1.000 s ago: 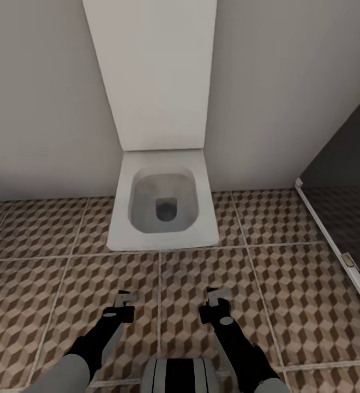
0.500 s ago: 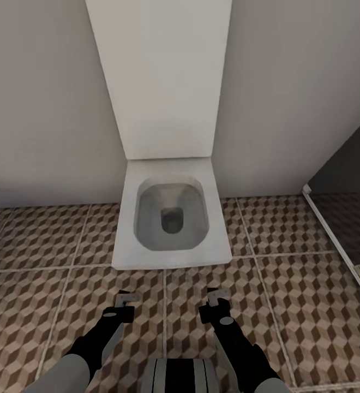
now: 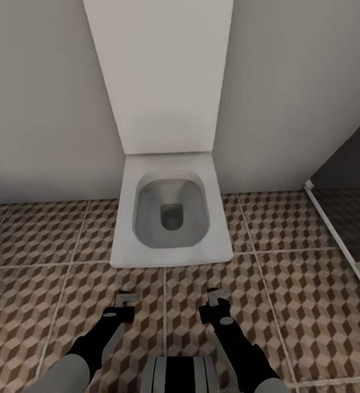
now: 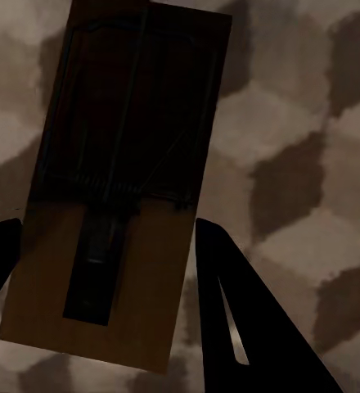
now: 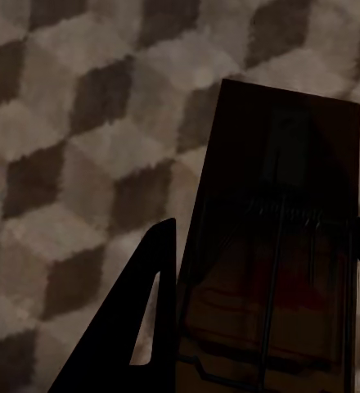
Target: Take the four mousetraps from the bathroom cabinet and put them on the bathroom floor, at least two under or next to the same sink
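Note:
In the left wrist view a mousetrap [image 4: 114, 164], a brown board with dark wire parts, sits between the dark fingers [image 4: 245, 319] of my left gripper [image 4: 106, 270], which is shut on its sides. My right gripper [image 5: 262, 270] is shut on a second mousetrap [image 5: 278, 237] that shows a dull red mark. In the head view both grippers, left [image 3: 126, 303] and right [image 3: 217, 299], hang low over the cube-patterned bathroom floor [image 3: 300, 311], just in front of the toilet. The cabinet, the sink and the other mousetraps are out of view.
A white square toilet [image 3: 172, 164] with its lid up stands against the grey wall straight ahead. At the right, a dark glass panel [image 3: 354, 174] rises from a white floor rail [image 3: 338, 240]. Tiled floor spreads to both sides of the toilet.
The whole head view has shifted, so the toilet sits slightly further right and nearer; the camera moved. Both arms keep the same pose, each still holding its mousetrap.

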Controlling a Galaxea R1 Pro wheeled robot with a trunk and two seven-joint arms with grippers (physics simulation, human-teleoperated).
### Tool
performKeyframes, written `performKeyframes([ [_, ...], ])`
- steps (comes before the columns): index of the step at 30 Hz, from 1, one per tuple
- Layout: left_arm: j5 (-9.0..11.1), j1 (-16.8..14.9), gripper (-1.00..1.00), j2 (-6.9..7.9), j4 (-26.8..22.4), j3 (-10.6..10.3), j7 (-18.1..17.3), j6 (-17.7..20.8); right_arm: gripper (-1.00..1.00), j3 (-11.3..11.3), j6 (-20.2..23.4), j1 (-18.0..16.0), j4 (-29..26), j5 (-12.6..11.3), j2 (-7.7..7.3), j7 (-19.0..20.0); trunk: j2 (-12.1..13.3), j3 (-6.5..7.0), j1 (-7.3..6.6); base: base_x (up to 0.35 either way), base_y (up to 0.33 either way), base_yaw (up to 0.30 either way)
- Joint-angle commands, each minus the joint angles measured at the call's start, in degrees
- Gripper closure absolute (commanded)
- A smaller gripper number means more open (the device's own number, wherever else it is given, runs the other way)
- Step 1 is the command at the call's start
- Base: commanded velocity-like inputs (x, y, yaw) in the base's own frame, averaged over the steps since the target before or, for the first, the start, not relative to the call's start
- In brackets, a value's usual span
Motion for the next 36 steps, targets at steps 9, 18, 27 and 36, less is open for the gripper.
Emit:
performKeyframes([
  [9, 0.4, 0.0, 1.00, 0.08, -0.1, -0.5, 0.6, 0.3, 1.00, 0.1, 0.5, 0.0, -0.1, 0.5, 0.00, -0.1, -0.1, -0.71, 0.06, 0.000, 0.000, 0.000],
  [18, 0.4, 0.0, 1.00, 0.07, -0.1, -0.5, 0.6, 0.3, 1.00, 0.1, 0.5, 0.0, -0.1, 0.5, 0.00, -0.1, -0.1, -2.04, 0.22, 0.000, 0.000, 0.000],
  [27, 0.4, 0.0, 1.00, 0.07, -0.1, -0.5, 0.7, 0.3, 1.00, 0.1, 0.5, 0.0, -0.1, 0.5, 0.00, -0.1, -0.1, -2.04, 0.22, 0.000, 0.000, 0.000],
  [36, 0.4, 0.0, 1.00, 0.09, -0.1, -0.5, 0.7, 0.3, 1.00, 0.1, 0.5, 0.0, -0.1, 0.5, 0.00, -0.1, -0.1, -2.04, 0.22, 0.000, 0.000, 0.000],
])
